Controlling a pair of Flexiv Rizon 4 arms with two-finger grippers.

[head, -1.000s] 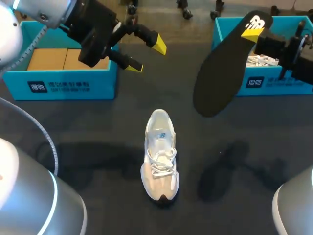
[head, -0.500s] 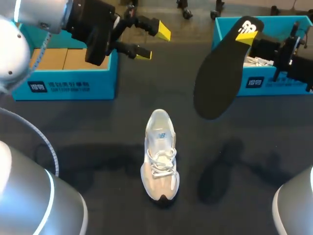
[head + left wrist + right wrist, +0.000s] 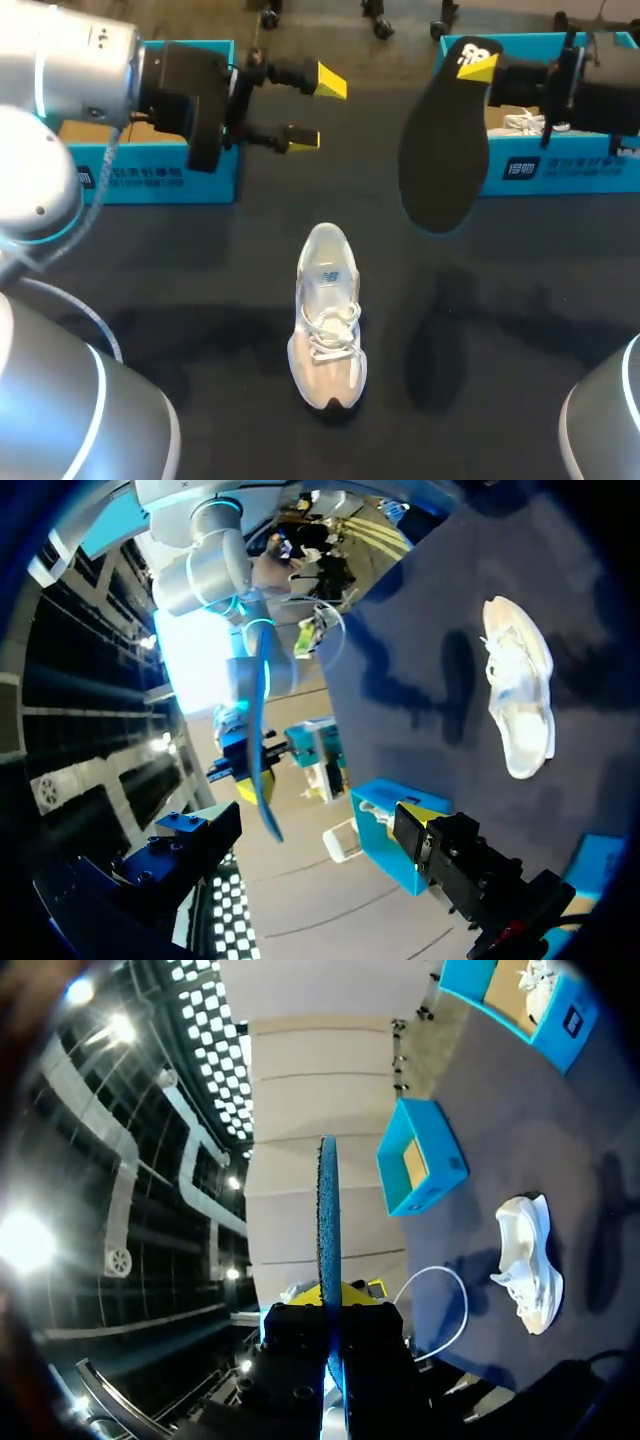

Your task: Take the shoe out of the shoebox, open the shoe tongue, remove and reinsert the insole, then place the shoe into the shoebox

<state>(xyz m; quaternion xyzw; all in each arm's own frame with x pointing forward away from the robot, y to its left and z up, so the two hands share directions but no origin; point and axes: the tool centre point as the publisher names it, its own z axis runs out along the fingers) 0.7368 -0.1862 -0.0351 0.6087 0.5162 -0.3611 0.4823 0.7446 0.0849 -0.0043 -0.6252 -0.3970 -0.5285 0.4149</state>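
A white shoe (image 3: 327, 318) lies on the dark table, toe toward me, laces loose. My right gripper (image 3: 478, 64) is shut on one end of the black insole (image 3: 445, 150), which hangs in the air right of and beyond the shoe. The right wrist view shows the insole (image 3: 328, 1210) edge-on between that gripper's (image 3: 330, 1320) fingers, with the shoe (image 3: 530, 1260) on the table beyond. My left gripper (image 3: 318, 110) hovers open and empty beyond the shoe, in front of the left blue shoebox (image 3: 150, 180). In the left wrist view the shoe (image 3: 520, 700) lies far ahead.
The left shoebox holds brown cardboard. A second blue shoebox (image 3: 560, 165) at the back right holds another white shoe (image 3: 525, 122). Both boxes (image 3: 420, 1160) (image 3: 530, 1000) show in the right wrist view.
My right arm has swung the insole's held end leftward, so the insole hangs more upright. My left gripper has turned and shifted slightly right, staying open. The shoe has not moved.
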